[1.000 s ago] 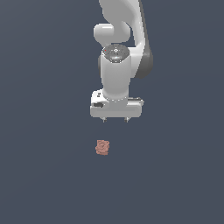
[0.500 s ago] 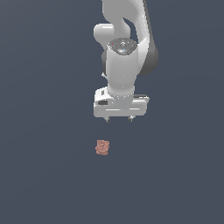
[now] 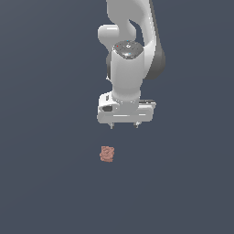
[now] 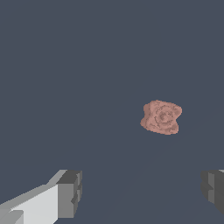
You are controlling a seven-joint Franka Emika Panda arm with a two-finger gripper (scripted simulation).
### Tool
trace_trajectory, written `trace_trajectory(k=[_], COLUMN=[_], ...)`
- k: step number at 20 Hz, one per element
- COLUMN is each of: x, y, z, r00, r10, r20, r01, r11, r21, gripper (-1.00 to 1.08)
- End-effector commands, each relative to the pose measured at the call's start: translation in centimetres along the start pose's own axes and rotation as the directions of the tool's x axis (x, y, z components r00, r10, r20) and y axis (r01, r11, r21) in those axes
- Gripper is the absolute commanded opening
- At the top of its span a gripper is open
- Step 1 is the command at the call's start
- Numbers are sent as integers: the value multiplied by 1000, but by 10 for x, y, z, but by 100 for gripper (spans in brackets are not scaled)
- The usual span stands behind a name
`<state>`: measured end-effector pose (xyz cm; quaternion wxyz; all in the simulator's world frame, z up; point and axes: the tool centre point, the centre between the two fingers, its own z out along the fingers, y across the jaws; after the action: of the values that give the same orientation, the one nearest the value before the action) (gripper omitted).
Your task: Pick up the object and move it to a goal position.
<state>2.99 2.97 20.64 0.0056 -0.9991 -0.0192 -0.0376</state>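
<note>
The object (image 3: pixel 107 154) is a small lumpy salmon-pink piece lying on the dark grey floor. In the wrist view the object (image 4: pixel 161 117) lies ahead of the fingers, apart from them. My white gripper (image 3: pixel 123 125) hangs above it, offset toward the exterior view's right, its two short fingertips pointing down. The gripper (image 4: pixel 142 192) is open, its grey pads (image 4: pixel 70 193) set wide apart with nothing between them.
The dark grey floor (image 3: pixel 45 183) stretches flat on all sides. The white arm (image 3: pixel 130 59) rises above the gripper to the frame's top.
The arm has swung its wrist and shifted slightly toward the exterior view's right, while the gripper dropped a little. The object has not moved.
</note>
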Motion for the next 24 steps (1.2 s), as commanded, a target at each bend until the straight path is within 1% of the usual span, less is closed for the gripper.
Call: trace_trajectory(k=[1, 7, 15, 20, 24], x=[3, 14, 32, 37, 39], y=[4, 20, 55, 72, 79], z=[5, 28, 78, 102, 114], r00=[1000, 998, 988, 980, 976], r10=[10, 56, 148, 187, 205], r20=[4, 20, 50, 64, 70], r01=[-10, -56, -147, -187, -204], r11=[1000, 998, 989, 982, 979], r21=[0, -2, -13, -20, -24], gripper=[100, 100, 100, 100, 100])
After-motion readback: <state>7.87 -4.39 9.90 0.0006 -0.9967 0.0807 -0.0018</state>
